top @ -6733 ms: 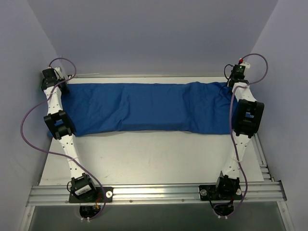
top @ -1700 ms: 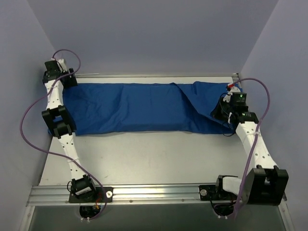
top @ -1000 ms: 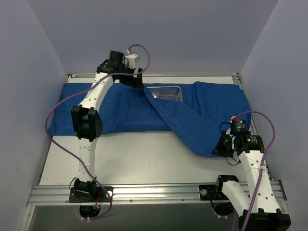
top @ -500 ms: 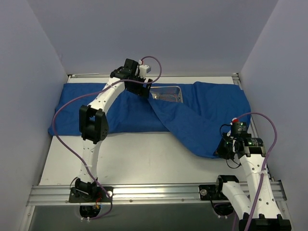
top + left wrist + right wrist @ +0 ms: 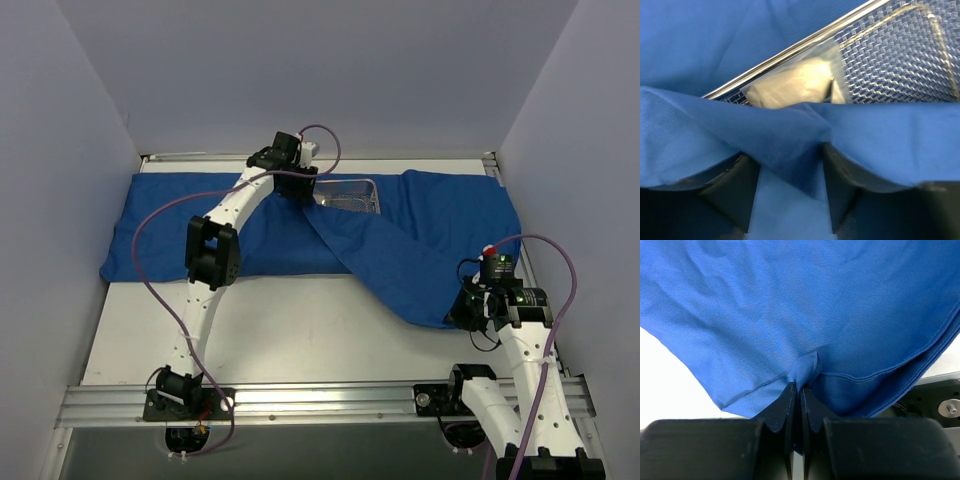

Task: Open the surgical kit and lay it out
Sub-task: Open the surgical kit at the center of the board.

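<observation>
Partly: right gripper [image 5: 799, 386] pinches a corner of the blue wrap [image 5: 420, 250], wire-mesh tray [image 5: 345, 193] and gauze packet [image 5: 790, 85] half-bared at far centre, left gripper [image 5: 790, 165] parted astride a fold; contents not laid out.

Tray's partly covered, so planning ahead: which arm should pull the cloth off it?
Left, probably: left gripper straddles a cloth fold at the tray; right gripper pinches an edge elsewhere.

Left arm [image 5: 213, 250] stretched far forward, left gripper [image 5: 788, 162] parted; right arm [image 5: 525, 345] folded close, right gripper [image 5: 800, 389] pinching blue cloth wrap [image 5: 790, 305].
</observation>
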